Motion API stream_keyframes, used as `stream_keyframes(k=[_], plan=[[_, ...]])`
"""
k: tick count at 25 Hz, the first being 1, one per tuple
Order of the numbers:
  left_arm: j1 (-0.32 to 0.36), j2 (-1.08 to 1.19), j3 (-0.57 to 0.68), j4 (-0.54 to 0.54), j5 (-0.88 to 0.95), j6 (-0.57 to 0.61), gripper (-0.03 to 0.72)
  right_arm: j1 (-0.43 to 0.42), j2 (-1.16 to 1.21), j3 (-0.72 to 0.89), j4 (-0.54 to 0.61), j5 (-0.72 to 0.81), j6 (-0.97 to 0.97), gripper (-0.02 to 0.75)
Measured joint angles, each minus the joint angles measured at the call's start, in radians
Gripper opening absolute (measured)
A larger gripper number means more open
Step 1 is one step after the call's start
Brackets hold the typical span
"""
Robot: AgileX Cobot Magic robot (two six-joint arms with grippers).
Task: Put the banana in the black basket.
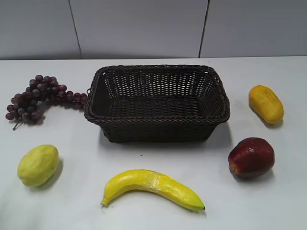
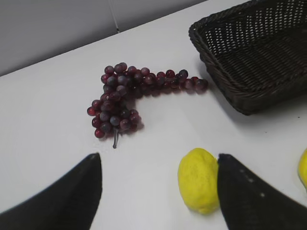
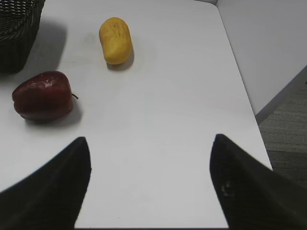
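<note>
The long yellow banana (image 1: 152, 188) lies on the white table in front of the black basket (image 1: 157, 118), dark tip to the right. A sliver of it shows at the right edge of the left wrist view (image 2: 303, 167). The basket stands empty at the table's middle and shows in the left wrist view (image 2: 249, 91) and at the right wrist view's top left corner (image 3: 17, 28). My left gripper (image 2: 158, 165) is open and empty above the table near the lemon-like fruit. My right gripper (image 3: 149, 148) is open and empty over bare table. Neither gripper shows in the exterior view.
A bunch of dark red grapes (image 1: 38, 96) lies left of the basket. A yellow-green lemon-like fruit (image 1: 38, 165) sits front left. A red apple (image 1: 251, 157) and an orange-yellow oval fruit (image 1: 266, 104) lie at the right. The table's right edge (image 3: 244, 91) drops to the floor.
</note>
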Motion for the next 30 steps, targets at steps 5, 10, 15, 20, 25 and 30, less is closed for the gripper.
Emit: stream_keyframes(k=[5, 10, 15, 20, 25, 30], plan=[[-0.049, 0.132, -0.093, -0.022, 0.006, 0.094, 0.555, 0.000, 0.000, 0.000, 0.000, 0.000, 0.000, 0.589], [-0.166, 0.251, -0.209, -0.027, 0.032, 0.165, 0.555, 0.000, 0.000, 0.000, 0.000, 0.000, 0.000, 0.589], [-0.299, 0.399, -0.323, -0.027, 0.106, 0.245, 0.555, 0.000, 0.000, 0.000, 0.000, 0.000, 0.000, 0.589], [-0.416, 0.568, -0.433, -0.008, 0.181, 0.271, 0.555, 0.000, 0.000, 0.000, 0.000, 0.000, 0.000, 0.589], [-0.558, 0.740, -0.505, 0.066, 0.217, 0.274, 0.555, 0.000, 0.000, 0.000, 0.000, 0.000, 0.000, 0.589], [-0.695, 0.904, -0.549, 0.154, 0.221, 0.275, 0.555, 0.000, 0.000, 0.000, 0.000, 0.000, 0.000, 0.589]])
